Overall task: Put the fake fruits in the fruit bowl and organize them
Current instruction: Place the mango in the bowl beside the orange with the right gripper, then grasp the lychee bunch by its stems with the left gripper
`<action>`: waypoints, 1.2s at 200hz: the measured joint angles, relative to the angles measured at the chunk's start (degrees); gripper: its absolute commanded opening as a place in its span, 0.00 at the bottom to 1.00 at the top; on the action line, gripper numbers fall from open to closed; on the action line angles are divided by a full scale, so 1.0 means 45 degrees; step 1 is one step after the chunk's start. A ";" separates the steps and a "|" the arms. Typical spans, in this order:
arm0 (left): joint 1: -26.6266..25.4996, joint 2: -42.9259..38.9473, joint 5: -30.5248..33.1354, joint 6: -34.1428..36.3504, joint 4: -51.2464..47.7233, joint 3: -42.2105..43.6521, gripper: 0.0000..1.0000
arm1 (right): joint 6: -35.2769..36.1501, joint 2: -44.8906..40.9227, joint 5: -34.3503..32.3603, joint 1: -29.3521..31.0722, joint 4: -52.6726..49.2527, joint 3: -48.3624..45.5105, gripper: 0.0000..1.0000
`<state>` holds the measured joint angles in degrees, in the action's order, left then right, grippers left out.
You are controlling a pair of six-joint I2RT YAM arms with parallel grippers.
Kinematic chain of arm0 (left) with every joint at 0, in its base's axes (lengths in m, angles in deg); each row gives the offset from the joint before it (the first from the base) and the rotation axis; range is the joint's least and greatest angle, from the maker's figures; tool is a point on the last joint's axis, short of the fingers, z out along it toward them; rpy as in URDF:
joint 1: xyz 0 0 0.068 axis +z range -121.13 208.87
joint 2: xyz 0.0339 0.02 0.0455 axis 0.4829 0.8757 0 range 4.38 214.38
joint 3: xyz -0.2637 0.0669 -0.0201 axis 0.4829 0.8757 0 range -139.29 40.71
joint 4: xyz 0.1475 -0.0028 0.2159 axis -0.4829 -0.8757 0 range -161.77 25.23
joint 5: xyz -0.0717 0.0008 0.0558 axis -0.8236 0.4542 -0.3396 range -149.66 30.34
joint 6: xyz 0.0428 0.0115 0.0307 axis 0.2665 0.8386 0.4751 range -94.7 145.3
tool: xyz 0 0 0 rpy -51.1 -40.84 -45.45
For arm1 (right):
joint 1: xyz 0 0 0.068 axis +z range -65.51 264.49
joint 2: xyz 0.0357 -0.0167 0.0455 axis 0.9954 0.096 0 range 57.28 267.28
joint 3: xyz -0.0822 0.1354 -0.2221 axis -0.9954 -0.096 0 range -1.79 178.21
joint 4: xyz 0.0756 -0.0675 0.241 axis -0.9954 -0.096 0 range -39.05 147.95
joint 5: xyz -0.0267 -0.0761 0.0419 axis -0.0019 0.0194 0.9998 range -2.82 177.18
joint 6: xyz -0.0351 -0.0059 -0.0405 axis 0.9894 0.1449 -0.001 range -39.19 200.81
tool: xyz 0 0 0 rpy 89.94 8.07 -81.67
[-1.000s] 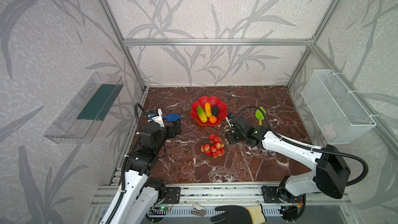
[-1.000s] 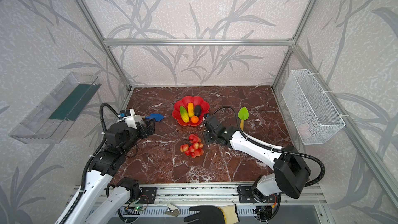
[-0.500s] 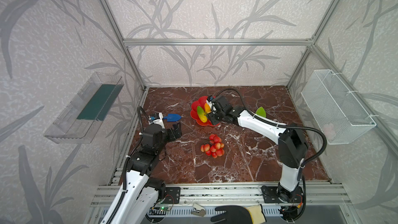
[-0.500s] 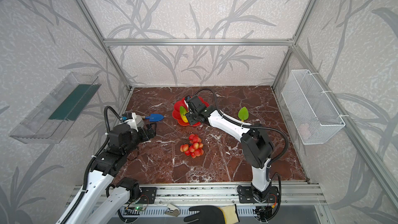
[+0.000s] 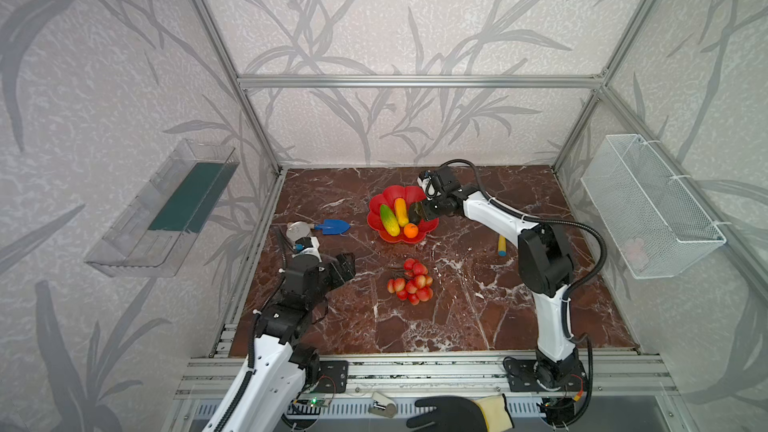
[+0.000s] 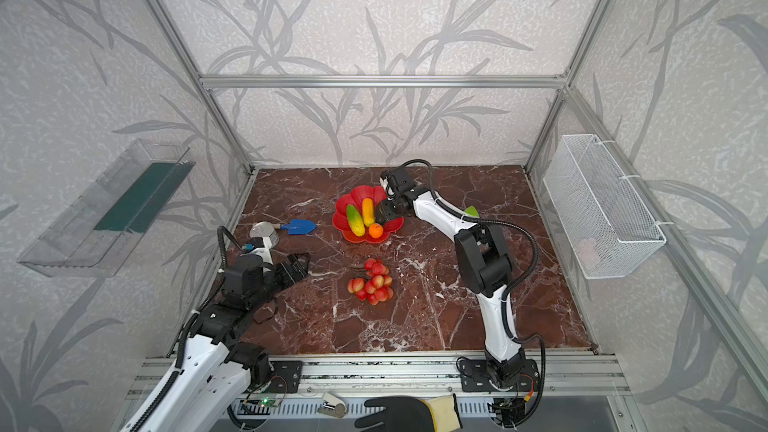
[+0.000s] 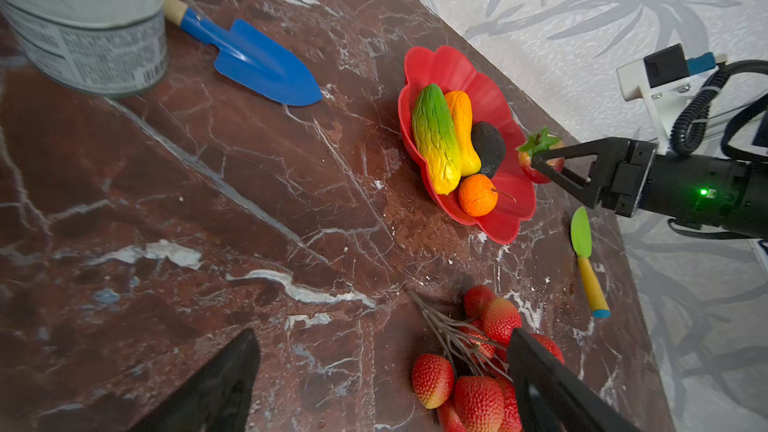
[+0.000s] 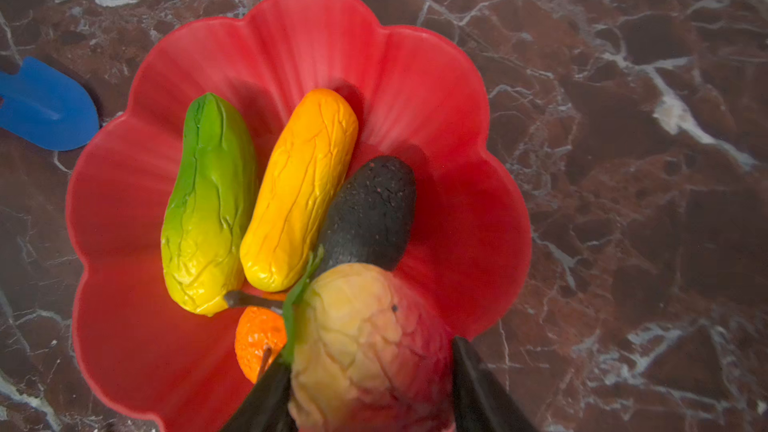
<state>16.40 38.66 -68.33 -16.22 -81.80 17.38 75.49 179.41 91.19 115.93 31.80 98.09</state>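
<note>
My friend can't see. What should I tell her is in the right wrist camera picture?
The right gripper holds a red-and-yellow strawberry at the edge of the fruit bowl, a red flower-shaped dish. Inside lie a green-yellow fruit, a yellow-orange fruit, a dark oval fruit and a small orange ball. The tip of a blue trowel shows on the marble table.

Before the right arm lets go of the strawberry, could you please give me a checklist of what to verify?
1. Grip: right gripper shut on the strawberry: ok.
2. Position: strawberry hangs over the fruit bowl, close to its rim: ok.
3. Landing spot: bare red floor beside the dark oval fruit: ok.
4. Drop height above the bowl: cannot tell.
5. Left gripper open and apart from the bowl: ok.
6. All fruits in the bowl: berry cluster lies on the table: not ok.
</note>
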 measured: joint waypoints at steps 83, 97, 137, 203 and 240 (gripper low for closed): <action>-0.0165 0.3565 -0.2895 -0.0282 0.1705 0.0253 0.79 | 0.0296 0.0622 0.0437 0.0189 -0.0884 0.0359 0.78; -0.0408 0.4255 -0.3109 -0.0228 0.1826 0.0053 0.78 | 0.0282 0.0350 0.0384 0.0189 -0.0855 0.0238 0.83; -0.2074 0.6047 -0.3060 -0.0495 0.2914 -0.0267 0.76 | 0.0078 -0.2540 -0.0087 0.0189 -0.0010 -0.2040 0.95; -0.3079 0.9287 -0.2982 -0.1613 0.4673 -0.1044 0.72 | -0.0690 -0.7014 -0.0840 0.0189 0.1579 -0.5921 1.00; -0.3177 1.0894 -0.3070 -0.2147 0.5814 -0.1447 0.63 | -0.0889 -0.8490 -0.1365 0.0189 0.1583 -0.7266 0.99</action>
<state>2.11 87.68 -82.14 -25.88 -55.64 10.87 71.49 141.20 85.05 116.78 38.93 65.39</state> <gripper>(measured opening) 0.648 0.990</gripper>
